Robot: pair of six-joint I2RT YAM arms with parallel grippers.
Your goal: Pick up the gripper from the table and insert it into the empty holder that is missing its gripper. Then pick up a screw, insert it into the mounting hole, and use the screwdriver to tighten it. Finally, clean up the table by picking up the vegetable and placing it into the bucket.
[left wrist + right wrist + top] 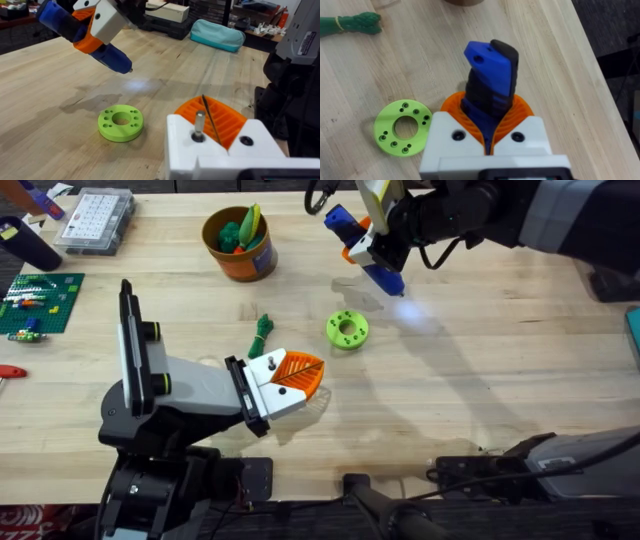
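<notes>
My right gripper [368,248] is shut on the blue screwdriver [385,278], held tilted above the table [480,380] with its lit tip pointing down past the lime-green disc [347,330]. The right wrist view shows the screwdriver [490,70] clamped between the orange pads [455,107]. My left gripper [305,372] rests low near the disc, its orange pads [227,120] pressed together with nothing visible between them. The dark-green vegetable [262,332] lies on the table just beyond the left gripper. The orange bucket [245,268] stands farther back and holds green and yellow toys. The screw stands in the holder on my left gripper.
A clear parts box [95,220] and a green baseplate with bricks [40,300] sit at the far left. A teal pouch [217,35] lies off the table's right side. The table's back edge [590,55] runs close to the right gripper.
</notes>
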